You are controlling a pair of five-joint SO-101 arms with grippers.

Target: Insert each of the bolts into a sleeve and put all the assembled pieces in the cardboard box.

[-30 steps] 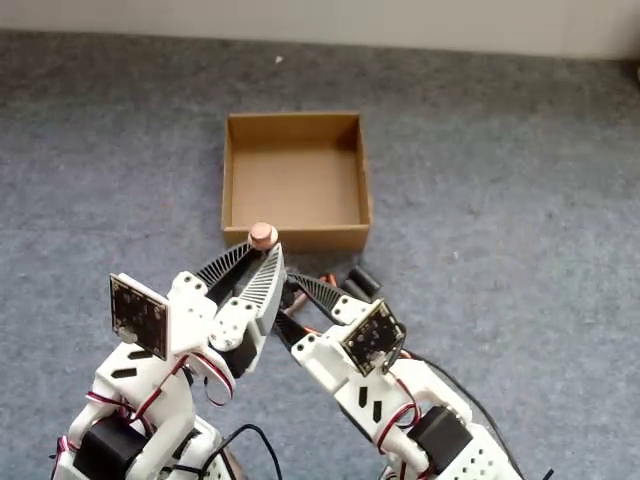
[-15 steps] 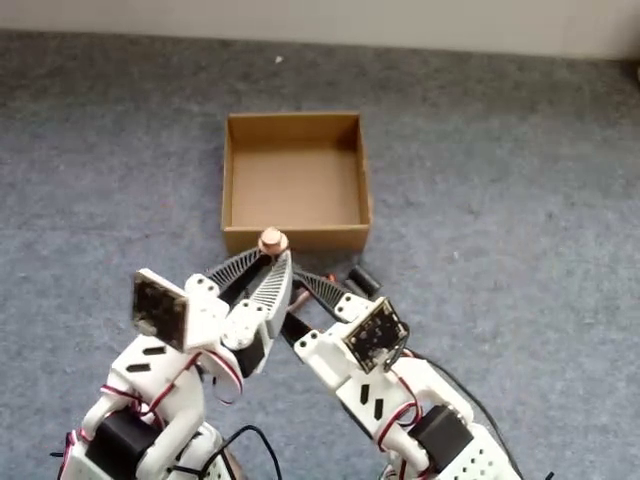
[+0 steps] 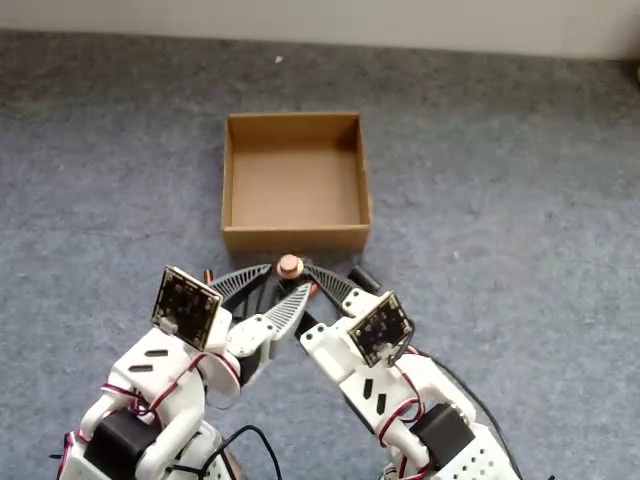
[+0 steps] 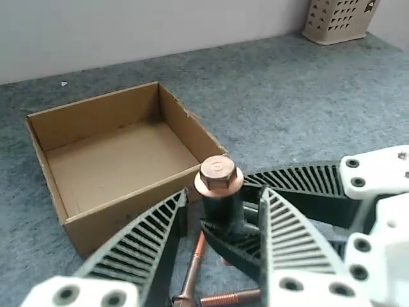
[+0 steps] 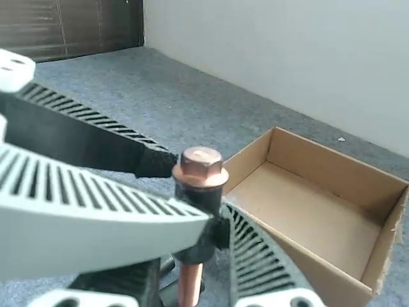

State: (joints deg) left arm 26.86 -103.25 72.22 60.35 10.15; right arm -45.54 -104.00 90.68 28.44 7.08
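The bolt [image 4: 218, 176] looks fully home to me. Its copper head rests on top of the black sleeve [image 4: 223, 208], and in the right wrist view the shank pokes out below. The right gripper [image 5: 212, 225] is clamped on the sleeve, holding it upright above the carpet [image 3: 520, 180], just short of the near wall of the cardboard box [image 3: 295, 238]. The left gripper [image 4: 222, 197] straddles the same piece with its jaws spread and a gap on either side, so it grips nothing.

I'd judge the fitting done, which makes the carry to the box the job in hand. To do it well, the left arm should first back straight off without brushing the head. The two sets of fingers are interleaved, and a knock could tip the piece. The right arm then needs to lift enough to clear the box wall, keeping the sleeve upright so the bolt cannot slide out. It should let go low over the box floor rather than drop from height.

Spare bolts [image 4: 192, 268] lie on the carpet beneath the grippers, and a loose sleeve [image 3: 362, 276] lies just beside the right arm's fingers. Those are best not dragged along.

The carpet is grey and short-piled and runs to a pale wall [image 4: 128, 32]. A beige perforated basket [image 4: 335, 19] stands by that wall, and dark slatted panelling [image 5: 64, 25] shows off to one side.
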